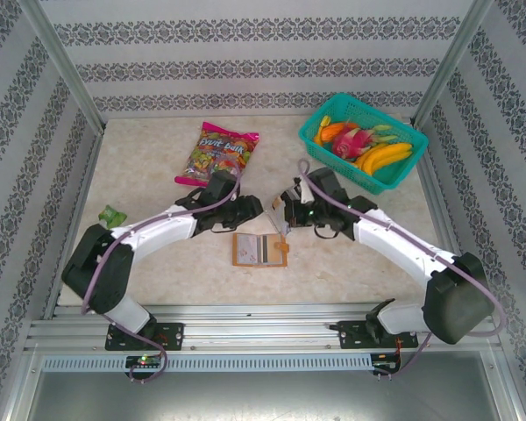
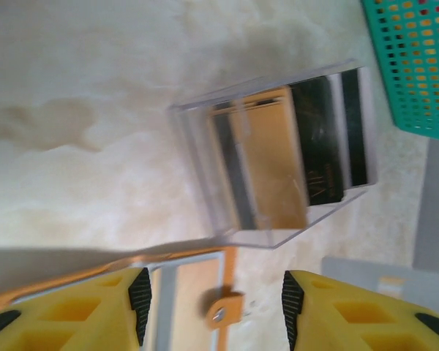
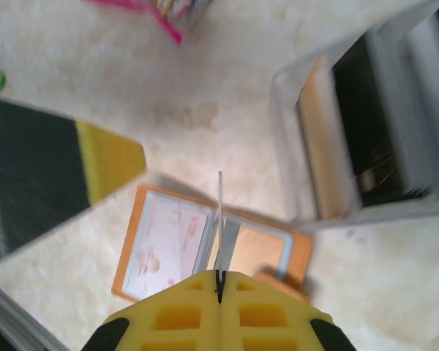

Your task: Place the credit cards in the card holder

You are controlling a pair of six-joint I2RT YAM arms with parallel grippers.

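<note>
My right end effector (image 3: 219, 281) is clamped on a thin credit card (image 3: 219, 212), edge-on, long axis pointing straight out from my fingertips toward the open, orange-brown card holder (image 3: 161, 245) flat beneath. My left end effector (image 2: 216, 296) stands open.

damask-striped walls (image 1: 245, 70), pale, perhaps marble tabletop (image 1: 140, 175), aluminium frame posts (image 1: 60, 61)

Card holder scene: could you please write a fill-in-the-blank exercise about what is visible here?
The right pincer is shut on a thin ____, held edge-on over the card holder.
The card holder lies ____ on the table.
The pincer with its jaws apart belongs to the ____ arm.
The bananas lie in a teal ____.
Missing words: card; open; left; basket.
</note>
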